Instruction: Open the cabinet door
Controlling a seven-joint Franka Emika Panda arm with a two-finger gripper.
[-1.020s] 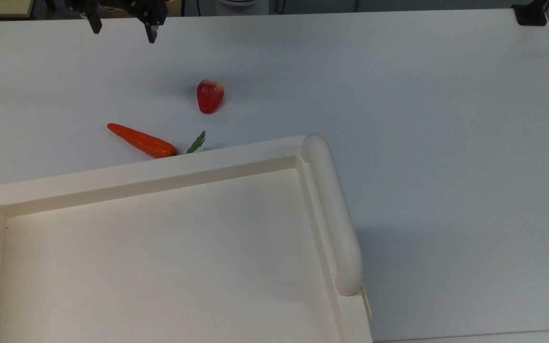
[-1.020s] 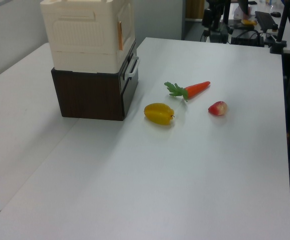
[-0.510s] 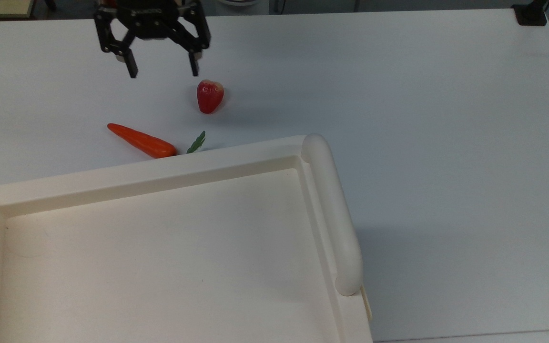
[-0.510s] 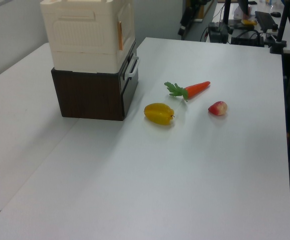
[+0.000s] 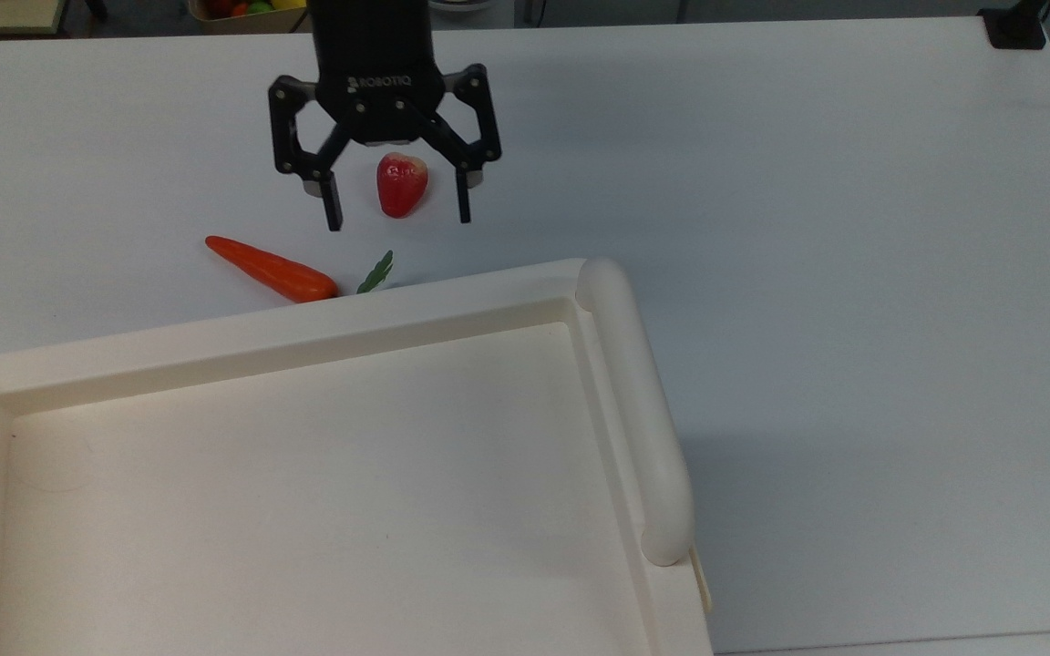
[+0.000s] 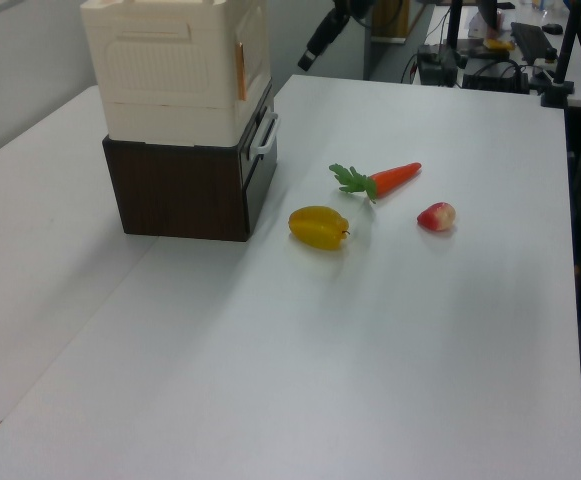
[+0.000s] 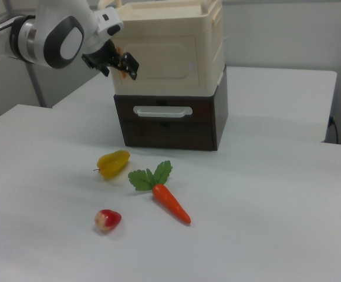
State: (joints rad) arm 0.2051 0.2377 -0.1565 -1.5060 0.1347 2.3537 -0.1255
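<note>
My gripper hangs with jaws spread wide, nothing between them but air. In the top view the red strawberry sits framed between the fingers, lower down on the tabletop. In the right view the gripper is up beside the cabinet, at the right view's left edge of the cabinet door. That door is a flat cream panel, shut flush against the cabinet's front. Cabinet stands on a dark brown drawer unit.

Out from the cabinet: a yellow fruit near the drawer front, the carrot just past it, the strawberry farther out still. Well apart from one another. Bare tabletop runs wide beyond the cabinet's rounded rail toward the top view's right edge.

Against a second ago: my gripper has come down from the top view's upper left edge, closer to the cabinet. Carrot, strawberry and cabinet lie unmoved.
</note>
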